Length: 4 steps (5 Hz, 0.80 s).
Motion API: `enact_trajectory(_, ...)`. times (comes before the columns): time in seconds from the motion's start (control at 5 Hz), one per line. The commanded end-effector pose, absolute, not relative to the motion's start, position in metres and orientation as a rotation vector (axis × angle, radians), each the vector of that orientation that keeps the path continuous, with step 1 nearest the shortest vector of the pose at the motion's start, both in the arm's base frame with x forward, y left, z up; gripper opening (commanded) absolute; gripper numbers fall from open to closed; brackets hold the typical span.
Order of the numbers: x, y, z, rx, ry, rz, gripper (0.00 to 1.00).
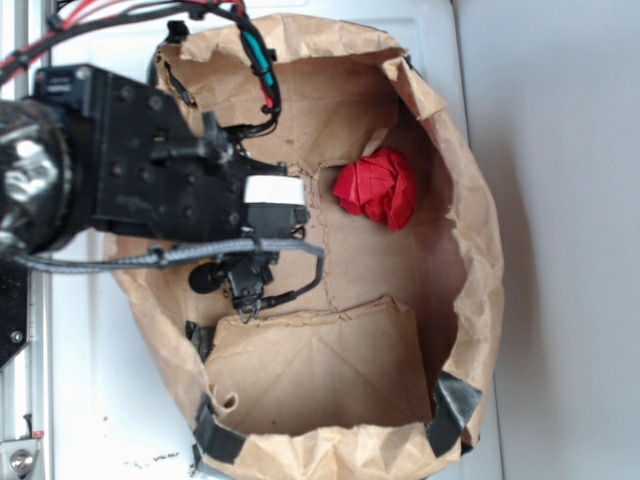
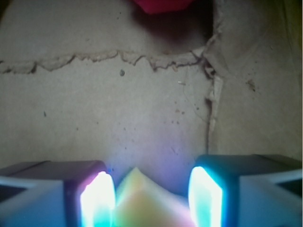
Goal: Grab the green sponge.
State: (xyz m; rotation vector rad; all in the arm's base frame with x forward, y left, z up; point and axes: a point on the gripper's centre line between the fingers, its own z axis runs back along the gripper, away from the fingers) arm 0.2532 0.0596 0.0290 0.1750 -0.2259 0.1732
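My fingers (image 2: 97, 201) stand spread with the green sponge (image 2: 142, 201) poking up between them – not yet pinched, I judge – so my gripper (image 2: 151, 198) sits low over the cardboard (image 2: 109, 109) to straddle it, the red ball (image 1: 377, 188) well apart.

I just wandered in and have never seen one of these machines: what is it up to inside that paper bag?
A black robot arm is reaching into a brown paper bag lined with cardboard. Its gripper sits low over the cardboard floor with a yellow sponge between its two fingers; the wrist view shows gaps on both sides, so it does not look clamped yet. A red fabric ball lies apart, deeper in the bag, untouched.
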Motion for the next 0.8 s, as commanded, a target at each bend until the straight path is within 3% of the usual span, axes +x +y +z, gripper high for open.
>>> enact_trajectory(0.0,0.267,0.066,0.044,0.164,-0.254,0.173,0.0)
enact_trajectory(0.6,0.269,0.066,0.055,0.122,-0.248,0.184,0.0)
